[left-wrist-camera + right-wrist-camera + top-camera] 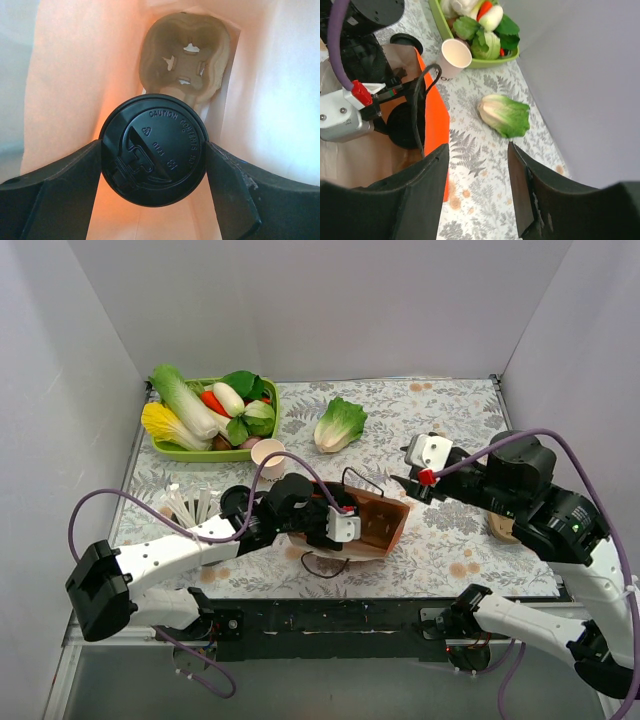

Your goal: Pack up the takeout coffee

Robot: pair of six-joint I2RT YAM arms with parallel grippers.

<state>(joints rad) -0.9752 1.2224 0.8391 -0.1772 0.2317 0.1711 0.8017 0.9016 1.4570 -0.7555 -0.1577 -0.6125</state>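
**Left wrist:** The left gripper (154,162) pinches the takeout coffee (152,150) by its sides, black lid to the lens, inside the orange paper bag (65,75). At the bag's closed end stands a moulded pulp cup carrier (182,55), apparently the seat the cup is meant for.

**Right wrist:** The right gripper (477,150) hangs with its fingers spread and nothing between them, at the bag's edge, probably on hand to steady it. Beyond the bag lie a bare-rimmed paper cup (456,54), a loose black lid (406,40) and a lettuce head (505,115).

**Overhead:** The bag stands upright, mouth facing up, seemingly so the cup can go in from above. The cup itself is hidden by the gripper. A green tray of vegetables (200,453) sits well behind the bag. A floral cloth (460,410) covers the table beneath the bag, and plain white walls (350,310) enclose it on three sides.
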